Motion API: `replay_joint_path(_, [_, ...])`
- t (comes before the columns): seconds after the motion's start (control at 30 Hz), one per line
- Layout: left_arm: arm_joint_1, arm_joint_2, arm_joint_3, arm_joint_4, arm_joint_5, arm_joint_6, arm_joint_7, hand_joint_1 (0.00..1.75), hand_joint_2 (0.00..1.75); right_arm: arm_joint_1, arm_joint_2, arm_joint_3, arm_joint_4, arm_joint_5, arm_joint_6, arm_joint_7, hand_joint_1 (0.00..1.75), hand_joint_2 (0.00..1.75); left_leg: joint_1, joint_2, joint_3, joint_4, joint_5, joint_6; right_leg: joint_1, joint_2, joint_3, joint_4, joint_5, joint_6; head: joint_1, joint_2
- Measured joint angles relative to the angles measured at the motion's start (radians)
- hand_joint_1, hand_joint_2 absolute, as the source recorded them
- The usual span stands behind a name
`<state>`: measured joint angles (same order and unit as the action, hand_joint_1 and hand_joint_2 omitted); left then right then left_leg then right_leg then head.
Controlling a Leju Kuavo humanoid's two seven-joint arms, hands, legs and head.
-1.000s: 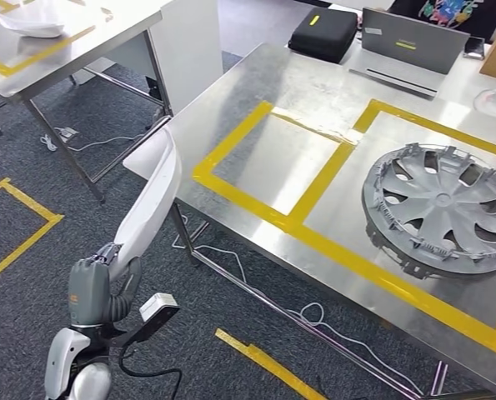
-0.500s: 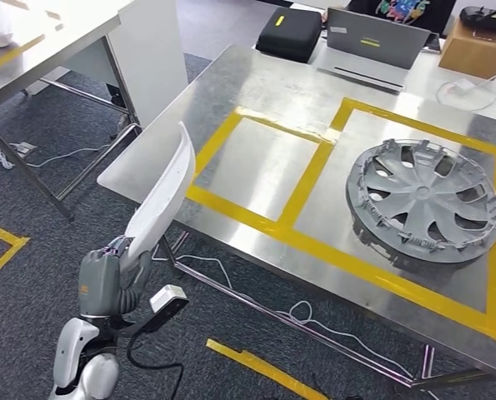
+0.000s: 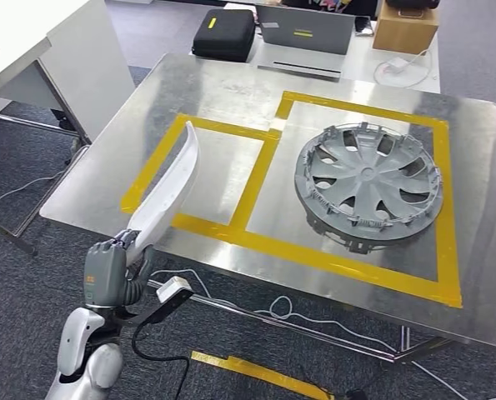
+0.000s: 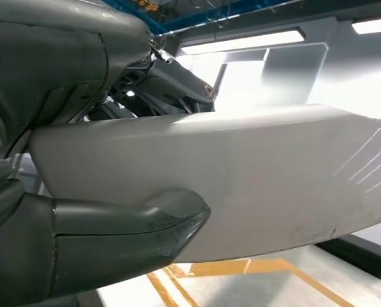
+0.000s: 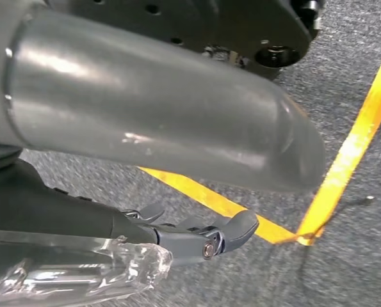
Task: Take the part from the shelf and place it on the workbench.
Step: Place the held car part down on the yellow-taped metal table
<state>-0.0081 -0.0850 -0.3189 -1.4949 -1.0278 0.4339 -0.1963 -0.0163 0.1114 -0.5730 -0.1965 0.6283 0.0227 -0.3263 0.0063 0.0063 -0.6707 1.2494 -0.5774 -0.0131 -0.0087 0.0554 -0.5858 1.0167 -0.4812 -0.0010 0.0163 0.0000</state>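
Left hand (image 3: 110,273) grips white part (image 3: 168,187); hubcap (image 3: 369,178) inside workbench's (image 3: 478,275) yellow-taped box.

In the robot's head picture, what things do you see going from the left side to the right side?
left hand → white curved part → black case → laptop → grey hubcap

The left arm reaches up from below, its hand (image 3: 110,271) gripping the lower end of the white part (image 3: 169,185), thumb (image 4: 130,230) pressed across its face; the right hand (image 5: 198,233) hangs with fingers loosely extended, holding nothing
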Motion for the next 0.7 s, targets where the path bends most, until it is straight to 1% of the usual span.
replay_joint_path(0.03, [-0.010, -0.001, 0.000, 0.006, -0.003, -0.002, 0.007, 1.75, 1.75, 0.001, 0.000, 0.000, 0.000, 0.001, 0.001, 0.000, 0.00, 0.00, 0.001, -0.003, 0.025, -0.064, 0.044, 0.001, 0.000, 0.008, 0.002, 0.000, -0.001, 0.001, 0.000, 0.000])
replay_joint_path(0.07, [-0.023, -0.003, 0.000, 0.015, -0.008, -0.004, 0.015, 1.75, 1.75, 0.001, 0.000, 0.000, 0.000, 0.003, 0.002, -0.001, 0.00, 0.00, 0.002, -0.010, 0.050, -0.127, 0.076, 0.003, 0.001, 0.014, 0.003, 0.001, -0.002, 0.003, 0.000, 0.000])
replay_joint_path(0.1, [-0.040, -0.007, 0.000, 0.027, -0.016, -0.007, 0.026, 1.75, 1.75, 0.000, 0.000, 0.000, 0.000, 0.006, 0.004, -0.003, 0.00, 0.00, 0.002, -0.015, 0.070, -0.177, 0.094, 0.006, 0.002, 0.018, 0.000, 0.003, -0.003, 0.007, 0.000, 0.000])
replay_joint_path(0.13, [-0.057, -0.011, 0.000, 0.040, -0.026, -0.008, 0.037, 1.75, 1.75, -0.001, 0.000, 0.000, 0.000, 0.009, 0.008, -0.006, 0.00, 0.00, 0.002, -0.019, 0.080, -0.208, 0.099, 0.009, 0.004, 0.021, -0.003, 0.004, -0.003, 0.011, 0.001, 0.000])
replay_joint_path(0.17, [-0.074, -0.016, 0.000, 0.057, -0.037, -0.009, 0.050, 1.75, 1.75, -0.002, 0.000, 0.000, 0.000, 0.013, 0.010, -0.008, 0.00, 0.00, 0.002, -0.023, 0.082, -0.219, 0.096, 0.010, 0.005, 0.022, -0.007, 0.005, -0.002, 0.010, 0.001, 0.000])
replay_joint_path(0.27, [-0.124, -0.030, 0.004, 0.117, -0.072, -0.009, 0.082, 1.75, 1.75, -0.004, 0.000, 0.000, 0.000, 0.023, 0.017, -0.011, 0.00, 0.00, 0.000, -0.026, 0.082, -0.226, 0.099, 0.013, 0.004, 0.017, -0.006, 0.001, 0.000, 0.001, 0.003, 0.000])
replay_joint_path(0.37, [-0.163, -0.041, 0.006, 0.168, -0.093, -0.008, 0.094, 1.75, 1.75, -0.009, 0.002, 0.001, 0.000, 0.028, 0.019, -0.011, 0.00, 0.00, -0.003, -0.028, 0.082, -0.226, 0.100, 0.018, 0.001, 0.015, -0.002, -0.006, 0.004, 0.007, 0.003, 0.000])
replay_joint_path(0.5, [-0.188, -0.049, 0.008, 0.210, -0.096, -0.006, 0.095, 1.75, 1.75, -0.011, 0.005, 0.001, 0.000, 0.030, 0.020, -0.011, 0.00, 0.00, -0.007, -0.028, 0.082, -0.226, 0.100, 0.024, -0.002, 0.014, -0.002, -0.010, 0.006, 0.016, 0.003, 0.000])
replay_joint_path(0.63, [-0.199, -0.051, 0.008, 0.233, -0.120, -0.007, 0.106, 1.75, 1.75, -0.011, 0.013, 0.001, 0.000, 0.032, 0.005, -0.008, 0.00, 0.00, -0.007, -0.028, 0.082, -0.226, 0.100, 0.025, -0.003, 0.014, -0.002, -0.011, 0.007, 0.026, 0.003, 0.000])
replay_joint_path(0.7, [-0.210, -0.051, 0.007, 0.251, -0.151, -0.014, 0.122, 1.75, 1.75, -0.011, 0.022, 0.001, 0.000, 0.038, -0.009, 0.002, 0.00, 0.00, -0.007, -0.028, 0.082, -0.226, 0.101, 0.025, -0.003, 0.014, -0.003, -0.011, 0.007, 0.027, 0.002, 0.000])
